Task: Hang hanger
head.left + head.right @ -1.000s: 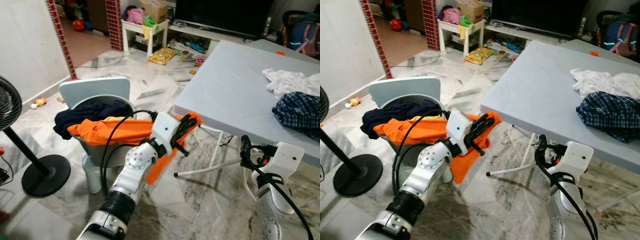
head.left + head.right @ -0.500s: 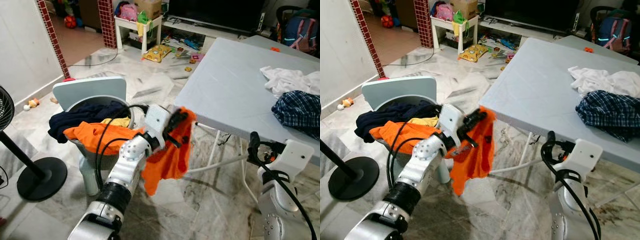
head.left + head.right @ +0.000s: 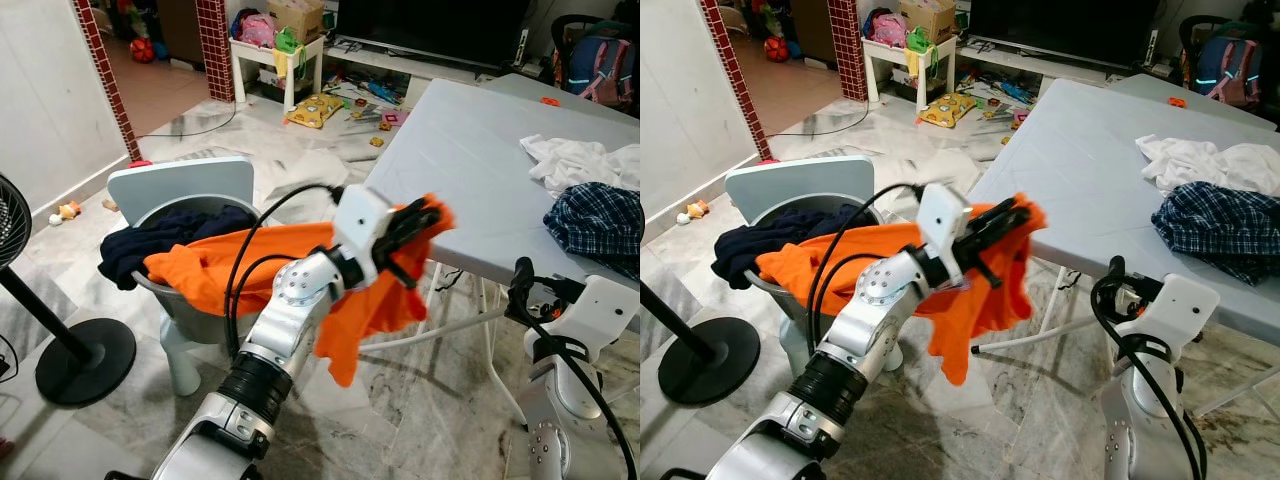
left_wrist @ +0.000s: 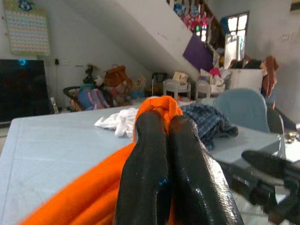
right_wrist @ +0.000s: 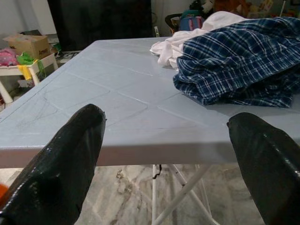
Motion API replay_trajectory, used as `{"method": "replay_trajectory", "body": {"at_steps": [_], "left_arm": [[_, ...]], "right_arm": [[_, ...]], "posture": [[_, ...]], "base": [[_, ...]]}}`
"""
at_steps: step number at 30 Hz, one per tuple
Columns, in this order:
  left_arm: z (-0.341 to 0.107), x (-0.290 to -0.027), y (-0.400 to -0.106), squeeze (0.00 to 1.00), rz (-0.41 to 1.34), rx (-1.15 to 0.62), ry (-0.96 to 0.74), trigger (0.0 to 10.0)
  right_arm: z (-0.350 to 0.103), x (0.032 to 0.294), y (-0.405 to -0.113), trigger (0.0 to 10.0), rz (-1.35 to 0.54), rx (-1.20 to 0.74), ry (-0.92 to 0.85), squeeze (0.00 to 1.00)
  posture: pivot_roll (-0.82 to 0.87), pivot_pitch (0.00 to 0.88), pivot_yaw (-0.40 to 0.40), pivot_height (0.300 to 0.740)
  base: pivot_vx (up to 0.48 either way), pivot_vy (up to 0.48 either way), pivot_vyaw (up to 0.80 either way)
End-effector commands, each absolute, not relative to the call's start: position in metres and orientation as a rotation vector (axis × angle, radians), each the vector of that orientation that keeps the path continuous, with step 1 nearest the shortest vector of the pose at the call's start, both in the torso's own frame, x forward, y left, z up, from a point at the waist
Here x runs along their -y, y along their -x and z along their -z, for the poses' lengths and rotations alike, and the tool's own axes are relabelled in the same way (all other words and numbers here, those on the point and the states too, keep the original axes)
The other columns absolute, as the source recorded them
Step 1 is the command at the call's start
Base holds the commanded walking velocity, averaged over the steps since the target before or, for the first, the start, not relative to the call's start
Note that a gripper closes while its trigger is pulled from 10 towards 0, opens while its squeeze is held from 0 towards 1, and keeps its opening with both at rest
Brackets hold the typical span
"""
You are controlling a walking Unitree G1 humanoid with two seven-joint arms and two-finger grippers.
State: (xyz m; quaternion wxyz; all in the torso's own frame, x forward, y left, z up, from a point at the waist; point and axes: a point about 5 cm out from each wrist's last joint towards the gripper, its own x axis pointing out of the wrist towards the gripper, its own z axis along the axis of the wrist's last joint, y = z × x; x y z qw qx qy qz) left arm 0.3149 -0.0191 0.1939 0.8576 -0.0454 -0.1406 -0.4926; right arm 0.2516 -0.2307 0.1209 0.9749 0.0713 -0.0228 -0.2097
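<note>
My left gripper (image 3: 415,228) is shut on an orange shirt (image 3: 250,262) and holds it up at the near corner of the grey folding table (image 3: 470,170). The shirt stretches back from the fingers to the laundry basket (image 3: 190,300) and hangs down below my forearm. In the left wrist view the two black fingers (image 4: 161,164) press together with orange cloth (image 4: 157,105) bunched at their tips. My right gripper (image 3: 520,285) stands open low at the table's front edge, its fingers (image 5: 65,159) spread wide and empty. I see no hanger.
A dark navy garment (image 3: 160,235) lies in the basket beside a pale chair back (image 3: 180,180). A blue plaid shirt (image 3: 600,225) and white cloth (image 3: 570,160) lie on the table. A black fan base (image 3: 70,350) stands on the left. Toys litter the far floor (image 3: 330,105).
My left gripper has lifted the orange shirt up and to the right, toward the table's corner, pulling more of it out of the basket. The right arm has barely moved.
</note>
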Motion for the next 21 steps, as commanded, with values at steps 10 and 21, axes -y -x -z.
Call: {"method": "replay_trajectory", "body": {"at_steps": [10, 21], "left_arm": [[-0.221, 0.018, -0.331, 0.0, 0.963, 0.315, 0.187, 10.0], [-0.11, -0.071, -0.318, 0.0, 0.74, -0.005, 0.036, 10.0]], "right_arm": [[-0.118, 0.236, -0.248, 10.0, 0.444, 0.045, -0.12, 0.0], [-0.112, 0.232, -0.244, 10.0, 0.416, 0.005, -0.117, 0.0]], "posture": [[0.02, 0.0, -0.048, 0.74], [0.04, 0.0, -0.082, 0.74]], "base": [[0.0, 0.0, -0.43], [0.0, 0.0, -0.22]]}}
